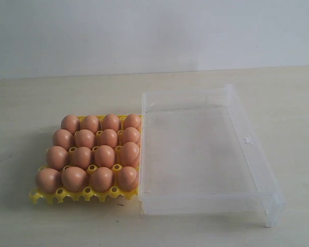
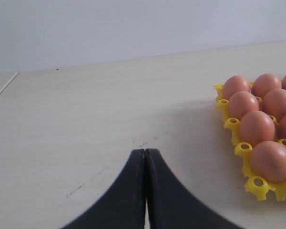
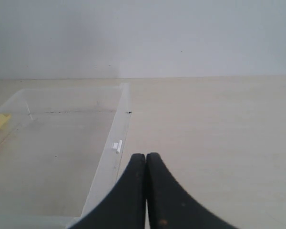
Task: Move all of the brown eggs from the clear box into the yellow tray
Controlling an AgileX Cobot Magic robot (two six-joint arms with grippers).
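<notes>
Holds left fingers (image 2: 135,183) and right fingers (image 3: 135,183) clenched on nothing, seemingly for want of work: brown eggs (image 1: 104,156) filling the yellow tray (image 1: 72,195) at centre left, adjoining clear box (image 1: 250,140) bare.

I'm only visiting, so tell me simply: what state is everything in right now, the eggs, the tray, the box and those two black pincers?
brown eggs, all sixteen seated in the tray's cups, none in the box.
yellow tray, full, every cup taken.
clear box, open on top, no eggs inside, right beside the tray.
left tool, shut, holding nothing.
right tool, shut, holding nothing.
</notes>
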